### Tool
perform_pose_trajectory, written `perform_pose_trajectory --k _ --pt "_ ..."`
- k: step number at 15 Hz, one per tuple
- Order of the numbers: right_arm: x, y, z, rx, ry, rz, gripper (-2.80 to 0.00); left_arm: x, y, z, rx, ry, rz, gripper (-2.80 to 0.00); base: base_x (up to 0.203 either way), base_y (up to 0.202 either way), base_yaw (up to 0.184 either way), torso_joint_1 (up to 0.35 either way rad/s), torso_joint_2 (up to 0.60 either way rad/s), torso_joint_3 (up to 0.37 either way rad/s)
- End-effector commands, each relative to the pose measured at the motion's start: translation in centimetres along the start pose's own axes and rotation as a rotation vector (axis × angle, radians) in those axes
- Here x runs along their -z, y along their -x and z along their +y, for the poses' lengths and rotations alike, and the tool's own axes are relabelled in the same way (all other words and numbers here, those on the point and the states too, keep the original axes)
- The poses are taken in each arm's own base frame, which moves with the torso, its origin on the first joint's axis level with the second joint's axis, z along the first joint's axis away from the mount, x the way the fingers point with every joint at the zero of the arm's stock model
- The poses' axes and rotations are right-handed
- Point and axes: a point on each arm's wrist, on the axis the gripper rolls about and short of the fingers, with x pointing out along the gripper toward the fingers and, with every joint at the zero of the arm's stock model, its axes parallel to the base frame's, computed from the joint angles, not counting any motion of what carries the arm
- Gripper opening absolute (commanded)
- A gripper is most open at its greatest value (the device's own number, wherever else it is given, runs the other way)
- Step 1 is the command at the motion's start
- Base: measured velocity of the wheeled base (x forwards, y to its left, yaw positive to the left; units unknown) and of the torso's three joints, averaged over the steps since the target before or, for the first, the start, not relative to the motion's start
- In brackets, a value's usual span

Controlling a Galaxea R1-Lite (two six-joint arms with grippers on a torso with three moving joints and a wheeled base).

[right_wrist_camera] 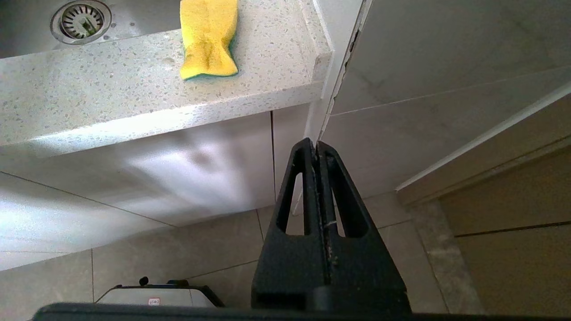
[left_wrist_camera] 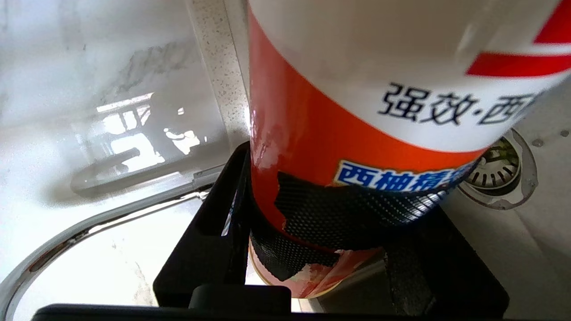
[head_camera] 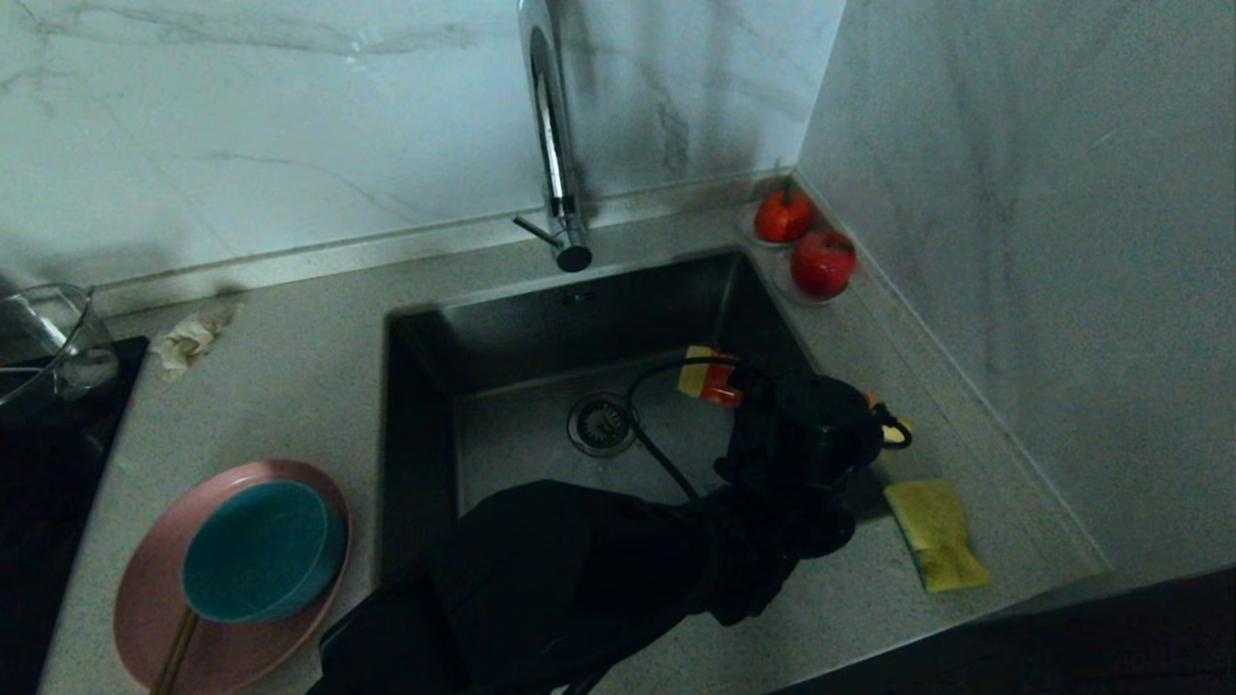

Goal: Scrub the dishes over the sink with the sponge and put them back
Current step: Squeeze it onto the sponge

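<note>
Left gripper (left_wrist_camera: 339,249) over the sink (head_camera: 512,444), jaws clamped on a detergent bottle (left_wrist_camera: 357,111), sponge (head_camera: 935,533) on the counter (head_camera: 290,376) right of the basin, bowl (head_camera: 261,550) on the plate (head_camera: 232,647) with chopsticks (head_camera: 174,656) at left, right gripper (right_wrist_camera: 317,154) parked in front of the counter, jaws pressed together.

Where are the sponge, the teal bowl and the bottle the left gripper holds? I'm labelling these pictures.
sponge (head_camera: 935,533): head view, middle of its yellow face.
teal bowl (head_camera: 259,550): head view, inside of the bowl.
bottle (left_wrist_camera: 321,133): left wrist view, orange label band.
left gripper (left_wrist_camera: 339,232): left wrist view, around the bottle.
</note>
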Motion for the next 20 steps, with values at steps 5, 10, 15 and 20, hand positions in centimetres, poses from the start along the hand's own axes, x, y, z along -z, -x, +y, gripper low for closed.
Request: perform_pose_trajectory --k 5,10,15,20 --pt "0.0 0.0 0.0 0.001 0.0 0.0 -2.8 -0.1 0.0 -0.5 -0.003 -0.018 0.006 -2.8 0.0 0.0 0.0 0.0 0.0 0.0" --pt "0.0 0.0 0.0 0.0 0.0 0.0 -2.8 -0.1 0.0 -0.3 -0.005 -0.04 0.008 -2.8 0.0 0.0 0.0 0.0 0.0 0.0" --pt "0.0 0.0 0.0 0.0 0.0 0.0 -2.8 0.0 0.0 0.0 -0.018 -0.023 0.014 -2.8 0.0 0.0 0.0 0.0 0.0 0.0" --pt "0.0 0.0 0.0 0.0 0.0 0.0 -2.8 0.3 0.1 1.1 -0.072 0.058 0.02 -2.8 0.0 0.0 0.0 0.0 0.0 0.0"
